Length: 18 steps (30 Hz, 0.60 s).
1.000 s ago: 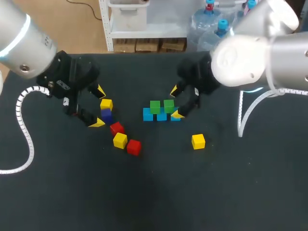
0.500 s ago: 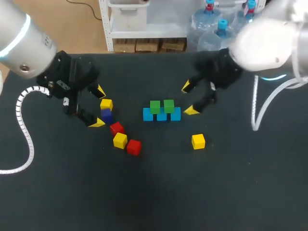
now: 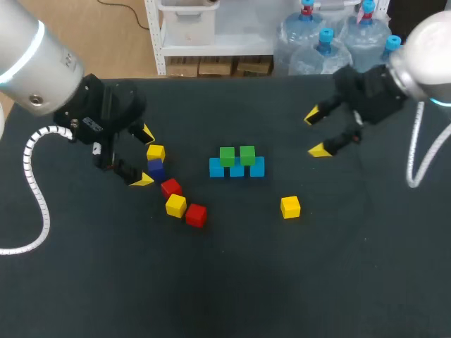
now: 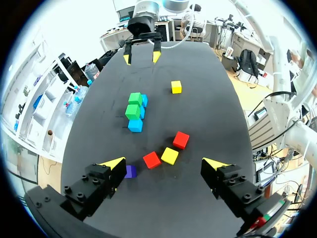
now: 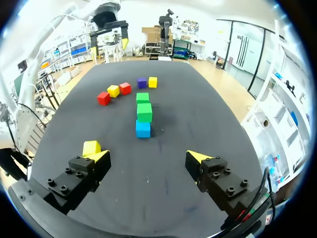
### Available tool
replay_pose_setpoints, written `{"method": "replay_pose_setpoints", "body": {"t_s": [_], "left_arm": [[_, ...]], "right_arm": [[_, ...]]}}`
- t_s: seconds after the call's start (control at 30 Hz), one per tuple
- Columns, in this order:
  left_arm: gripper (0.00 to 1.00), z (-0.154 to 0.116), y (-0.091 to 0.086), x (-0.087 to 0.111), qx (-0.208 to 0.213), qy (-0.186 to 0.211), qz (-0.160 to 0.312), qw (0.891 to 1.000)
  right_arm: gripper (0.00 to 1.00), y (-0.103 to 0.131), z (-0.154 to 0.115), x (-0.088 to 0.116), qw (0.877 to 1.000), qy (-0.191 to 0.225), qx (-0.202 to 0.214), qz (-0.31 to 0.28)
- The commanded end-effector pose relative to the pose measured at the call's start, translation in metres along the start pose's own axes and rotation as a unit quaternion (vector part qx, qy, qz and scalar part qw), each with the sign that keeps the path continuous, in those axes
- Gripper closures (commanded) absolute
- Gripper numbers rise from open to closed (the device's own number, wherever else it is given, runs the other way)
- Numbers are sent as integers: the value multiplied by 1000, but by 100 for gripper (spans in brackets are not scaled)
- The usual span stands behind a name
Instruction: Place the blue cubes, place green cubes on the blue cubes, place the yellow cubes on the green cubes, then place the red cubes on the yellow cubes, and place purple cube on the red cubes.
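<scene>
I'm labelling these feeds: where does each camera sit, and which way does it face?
Head view: above and behind, looking down on the table; left gripper and right gripper show.
Left wrist view: on that wrist, facing the right gripper; own gripper shows.
Right wrist view: on that wrist, facing the left gripper; own gripper shows.
All share: green cubes on blue cubes.

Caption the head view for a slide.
Open left gripper and open right gripper flank three blue cubes topped by two green cubes.

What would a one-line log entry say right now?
stack: green cubes on blue cubes | left gripper: open, beside purple cube | right gripper: open, empty | yellow cubes: unstacked
</scene>
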<state>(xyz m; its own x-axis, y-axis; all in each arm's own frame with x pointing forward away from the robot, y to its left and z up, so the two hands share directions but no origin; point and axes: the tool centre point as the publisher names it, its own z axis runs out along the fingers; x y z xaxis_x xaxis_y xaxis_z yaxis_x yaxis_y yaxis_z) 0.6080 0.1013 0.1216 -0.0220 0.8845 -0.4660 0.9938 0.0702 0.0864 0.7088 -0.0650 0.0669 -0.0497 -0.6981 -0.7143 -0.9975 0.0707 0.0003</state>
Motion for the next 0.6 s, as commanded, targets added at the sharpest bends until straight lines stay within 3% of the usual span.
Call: {"method": "replay_pose_setpoints", "body": {"t_s": [0.03, 0.23, 0.6], "left_arm": [[0, 0, 0, 2, 0, -3, 2, 1000], [0, 0, 0, 2, 0, -3, 2, 1000], [0, 0, 0, 2, 0, -3, 2, 1000]], "right_arm": [[0, 9, -21, 13, 1000, -17, 1, -5], [0, 11, -37, 29, 1000, -24, -3, -1], [0, 13, -53, 35, 998, -38, -36, -16]]}}
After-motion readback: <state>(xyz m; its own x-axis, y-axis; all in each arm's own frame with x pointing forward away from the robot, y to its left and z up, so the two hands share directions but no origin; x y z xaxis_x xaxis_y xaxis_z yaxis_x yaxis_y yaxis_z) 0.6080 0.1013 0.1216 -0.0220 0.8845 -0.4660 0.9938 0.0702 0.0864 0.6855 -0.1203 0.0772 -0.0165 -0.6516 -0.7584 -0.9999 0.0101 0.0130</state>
